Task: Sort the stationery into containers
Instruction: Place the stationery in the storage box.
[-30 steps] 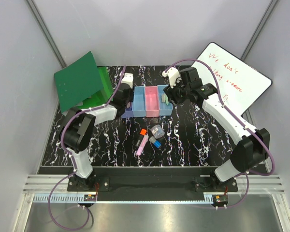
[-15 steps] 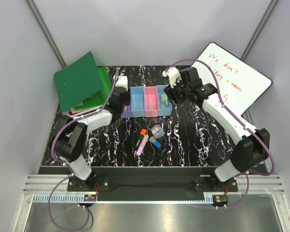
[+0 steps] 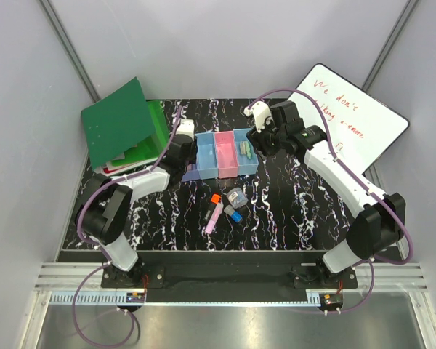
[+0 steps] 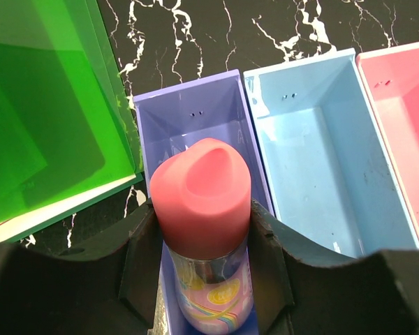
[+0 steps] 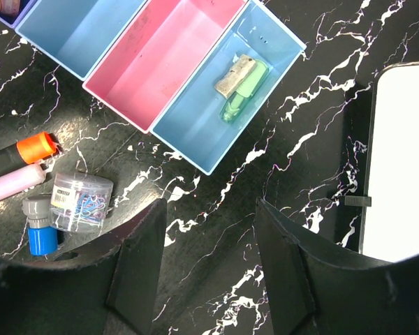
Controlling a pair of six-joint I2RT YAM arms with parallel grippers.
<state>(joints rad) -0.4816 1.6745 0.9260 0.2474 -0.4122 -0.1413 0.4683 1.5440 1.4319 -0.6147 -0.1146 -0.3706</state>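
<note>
L gripper [image 4: 204, 241]: jaws hold pink stick [image 4: 200, 192] over purple bin [image 4: 188, 112].
R gripper [image 5: 209, 237]: jaws apart, empty.
Risk: stick dropped tilted may tip over bin wall onto desk [image 4: 195, 28].

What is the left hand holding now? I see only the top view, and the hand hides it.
Observer: The left hand grips a pink-capped tube over the purple bin.
Operator: Is that bin empty?
Observer: The part that shows is bare; the tube hides the rest.
Operator: And the right end bin?
Observer: The right wrist view shows a beige piece lying against the green highlighter in it.
</note>
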